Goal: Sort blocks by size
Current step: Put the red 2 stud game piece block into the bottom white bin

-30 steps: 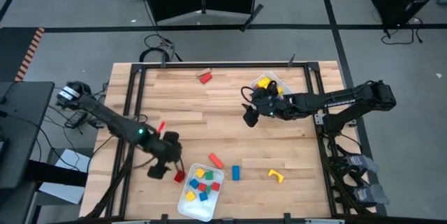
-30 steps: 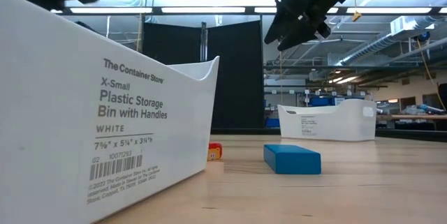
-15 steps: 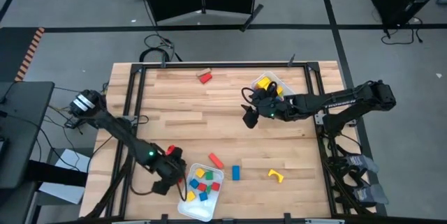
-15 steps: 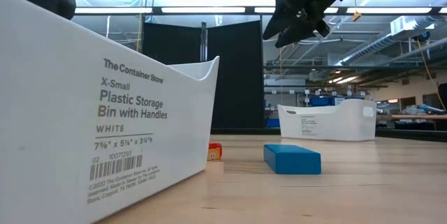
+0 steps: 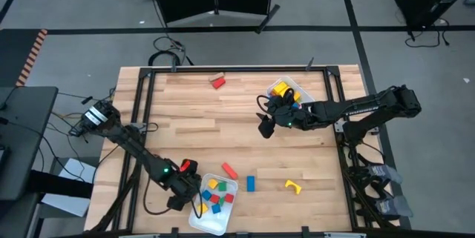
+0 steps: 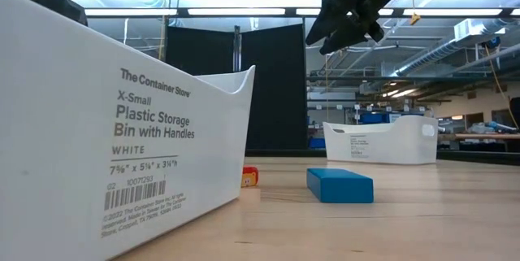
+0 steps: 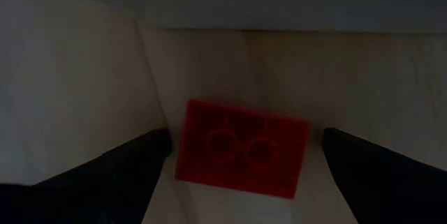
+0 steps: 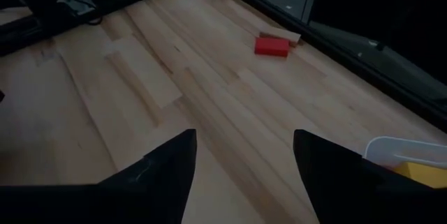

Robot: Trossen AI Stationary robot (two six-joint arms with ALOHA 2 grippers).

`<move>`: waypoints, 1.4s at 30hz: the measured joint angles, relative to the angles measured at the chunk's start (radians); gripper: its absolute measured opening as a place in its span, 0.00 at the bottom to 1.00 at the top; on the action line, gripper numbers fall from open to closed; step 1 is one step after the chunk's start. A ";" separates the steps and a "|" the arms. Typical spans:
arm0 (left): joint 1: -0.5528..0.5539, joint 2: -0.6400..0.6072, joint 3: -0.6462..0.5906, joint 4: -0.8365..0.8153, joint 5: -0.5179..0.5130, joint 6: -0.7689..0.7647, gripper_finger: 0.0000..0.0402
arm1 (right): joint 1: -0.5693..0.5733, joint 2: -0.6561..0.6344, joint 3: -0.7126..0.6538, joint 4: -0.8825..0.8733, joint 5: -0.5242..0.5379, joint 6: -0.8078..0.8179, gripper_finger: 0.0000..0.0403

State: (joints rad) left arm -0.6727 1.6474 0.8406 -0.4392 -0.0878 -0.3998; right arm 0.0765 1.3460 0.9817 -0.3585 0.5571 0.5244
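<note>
Left wrist view | left tool [image 7: 237, 147] open | red block [image 7: 242, 147] lies between its fingers | right tool [image 8: 241, 161] open, empty

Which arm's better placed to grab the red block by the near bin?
Left. The left gripper hangs open right by the near bin, with the red block between its fingers. The right gripper is empty, far across the table by the other bin.

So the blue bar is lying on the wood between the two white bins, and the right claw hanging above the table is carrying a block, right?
Not quite. The blue bar does lie on the table between the two white bins, but the right gripper carries nothing: the right wrist view shows only bare wood between its open fingers.
</note>
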 joint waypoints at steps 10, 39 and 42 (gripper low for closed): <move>0.001 0.009 -0.001 0.024 -0.043 -0.001 0.83 | 0.000 0.000 0.000 0.004 0.000 0.000 0.62; 0.004 -0.223 0.104 -0.082 -0.184 0.114 0.54 | 0.000 0.000 0.000 0.011 0.000 -0.004 0.60; 0.003 -0.232 0.120 0.099 -0.175 0.212 0.54 | 0.000 0.000 0.000 0.015 0.000 -0.004 0.60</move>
State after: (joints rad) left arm -0.6694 1.4151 0.9607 -0.3398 -0.2624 -0.1880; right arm 0.0766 1.3460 0.9817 -0.3439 0.5575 0.5205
